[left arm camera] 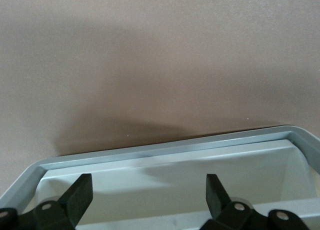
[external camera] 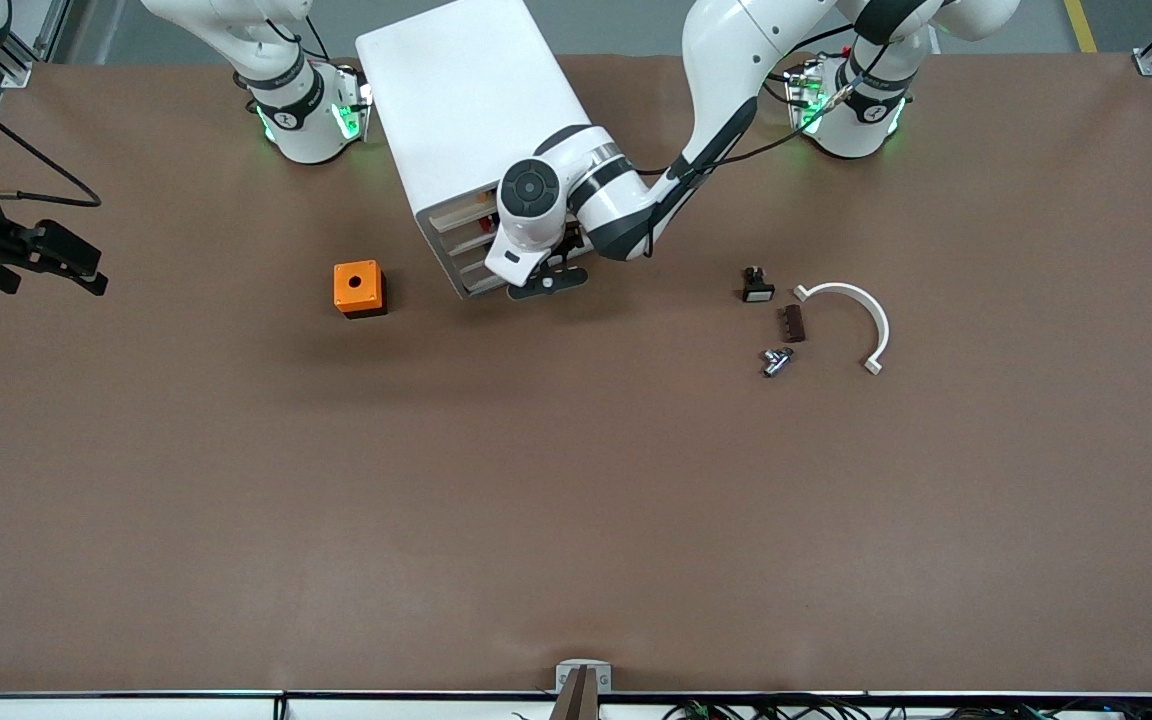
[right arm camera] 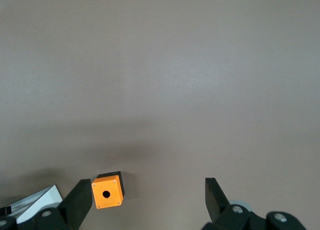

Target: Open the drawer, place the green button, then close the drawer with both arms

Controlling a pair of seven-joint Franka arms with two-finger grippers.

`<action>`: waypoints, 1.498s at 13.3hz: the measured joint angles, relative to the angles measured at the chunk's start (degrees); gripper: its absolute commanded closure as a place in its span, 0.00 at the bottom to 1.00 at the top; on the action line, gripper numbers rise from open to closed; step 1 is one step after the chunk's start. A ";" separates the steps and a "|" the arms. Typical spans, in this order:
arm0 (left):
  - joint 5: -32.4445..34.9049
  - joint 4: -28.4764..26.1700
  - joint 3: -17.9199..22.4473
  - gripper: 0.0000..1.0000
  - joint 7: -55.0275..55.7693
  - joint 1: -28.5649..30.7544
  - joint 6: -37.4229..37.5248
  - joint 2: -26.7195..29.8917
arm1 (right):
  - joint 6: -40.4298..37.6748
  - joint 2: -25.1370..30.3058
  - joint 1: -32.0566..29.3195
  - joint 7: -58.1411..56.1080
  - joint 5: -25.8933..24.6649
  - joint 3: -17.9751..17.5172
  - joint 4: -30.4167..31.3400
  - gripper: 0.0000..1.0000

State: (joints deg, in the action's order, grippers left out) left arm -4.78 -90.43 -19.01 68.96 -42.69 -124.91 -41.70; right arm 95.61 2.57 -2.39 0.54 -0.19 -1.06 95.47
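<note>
The white cabinet point(external camera: 466, 110) stands between the arm bases, its drawer fronts facing the front camera and slightly the left arm's end. My left gripper point(external camera: 548, 282) is low at those fronts. In the left wrist view it point(left arm camera: 148, 182) is open and empty, its fingers point(left arm camera: 80, 190) at the cabinet's grey-framed front. The white drawer that shows is shut. My right gripper point(external camera: 76, 265) hangs high over the right arm's end of the table, open and empty point(right arm camera: 147, 187). The green button is not in view.
An orange cube with a round hole point(external camera: 359, 288) sits beside the cabinet, also in the right wrist view point(right arm camera: 107, 192). Toward the left arm's end lie a black button with a white cap point(external camera: 757, 286), a brown block point(external camera: 793, 323), a metal fitting point(external camera: 776, 360) and a white curved piece point(external camera: 877, 311).
</note>
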 measured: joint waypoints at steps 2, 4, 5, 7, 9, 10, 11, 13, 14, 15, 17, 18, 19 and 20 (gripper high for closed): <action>-0.76 0.68 0.07 0.00 -0.02 0.55 -0.20 0.05 | 0.00 0.00 0.00 0.00 0.00 0.00 0.03 0.00; -0.76 2.49 0.27 0.00 -0.02 3.00 -0.35 0.81 | 0.00 0.02 -0.01 0.00 0.01 0.01 0.06 0.00; -0.76 3.27 0.38 0.00 -0.06 5.02 -0.34 1.71 | -0.01 0.03 -0.01 0.00 0.01 0.01 0.06 0.00; -0.76 4.24 0.49 0.00 -0.30 10.09 0.11 4.91 | -0.01 0.09 -0.02 0.00 0.01 0.01 0.06 0.00; -0.76 4.50 0.51 0.00 -0.41 15.58 4.26 9.29 | -0.01 0.18 -0.03 0.00 0.02 0.02 0.06 0.00; -0.76 4.55 0.52 0.00 -0.51 18.02 6.91 11.45 | -0.01 0.20 -0.03 0.00 0.02 0.03 0.06 0.00; -0.76 4.59 0.53 0.00 -1.07 20.31 9.26 13.58 | 0.03 0.22 -0.04 0.00 0.02 0.06 0.06 0.00; -0.76 4.75 0.58 0.00 -3.42 24.89 13.69 18.16 | 0.73 0.27 -0.05 0.00 0.02 0.14 0.06 0.00; -0.75 4.85 0.64 0.00 -5.62 27.61 16.82 20.78 | 1.15 0.29 -0.06 0.00 0.02 0.18 0.06 0.00; -0.58 4.87 0.68 0.00 -9.01 30.64 19.85 23.21 | 1.49 0.29 -0.08 0.00 0.02 0.22 0.11 0.00; 1.00 5.03 0.85 0.00 -18.15 37.50 24.11 26.91 | 2.75 0.29 -0.11 0.00 0.02 0.29 0.45 0.00; 2.94 5.64 0.92 0.00 -22.98 40.72 25.99 27.89 | 2.99 0.29 -0.12 0.00 0.02 0.32 0.60 0.00; 5.17 6.74 0.99 0.00 -28.19 43.54 27.73 28.31 | 3.07 0.31 -0.12 0.00 0.02 0.33 0.73 0.00; 7.15 7.89 1.03 0.00 -33.51 45.81 28.78 28.39 | 3.08 0.38 -0.13 0.00 0.03 0.34 0.89 0.00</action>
State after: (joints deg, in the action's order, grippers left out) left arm 2.37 -82.54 -17.98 35.45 3.12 -96.13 -13.31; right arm 98.69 2.95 -2.52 0.54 -0.16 -0.72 96.36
